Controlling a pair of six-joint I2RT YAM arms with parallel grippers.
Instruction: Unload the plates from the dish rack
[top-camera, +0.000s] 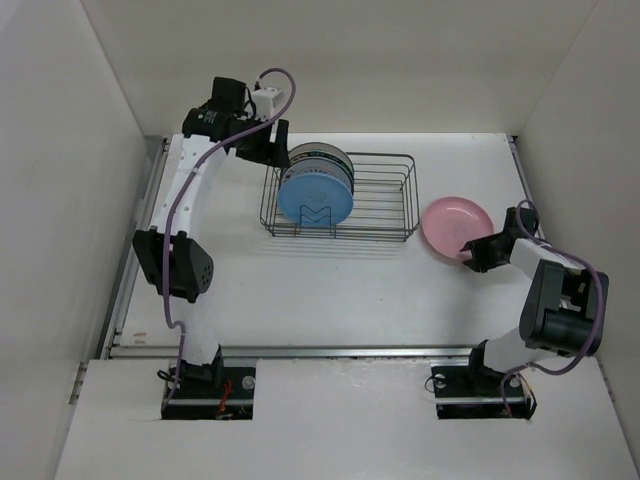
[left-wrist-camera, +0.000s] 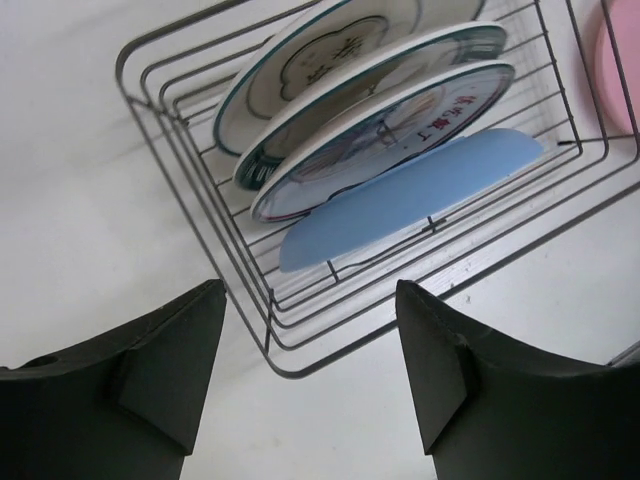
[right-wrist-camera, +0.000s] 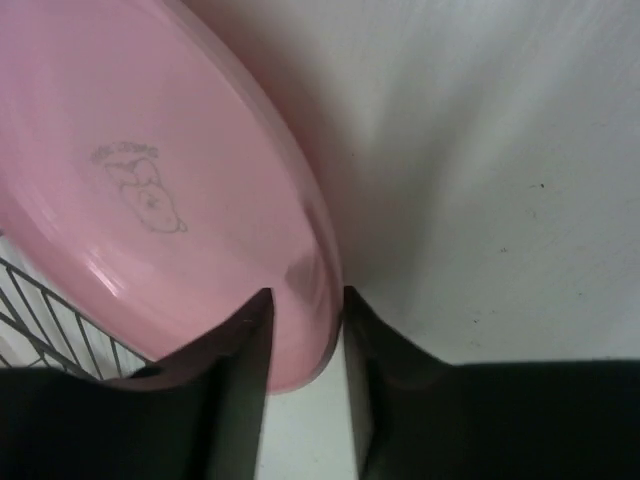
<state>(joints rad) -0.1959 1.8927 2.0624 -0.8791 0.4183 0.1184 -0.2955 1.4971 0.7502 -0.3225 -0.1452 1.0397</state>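
The dark wire dish rack stands at the table's back middle. Several plates stand in its left half: the blue plate in front, and behind it in the left wrist view the white plate with orange pattern, the green-rimmed plate and the grey-white plate with centre motif. My left gripper is open and empty above the rack's left end. The pink plate lies on the table right of the rack. My right gripper is partly open at its near rim.
White walls enclose the table on the left, back and right. The rack's right half holds no plates. Rack wires show at the lower left of the right wrist view, close to the pink plate.
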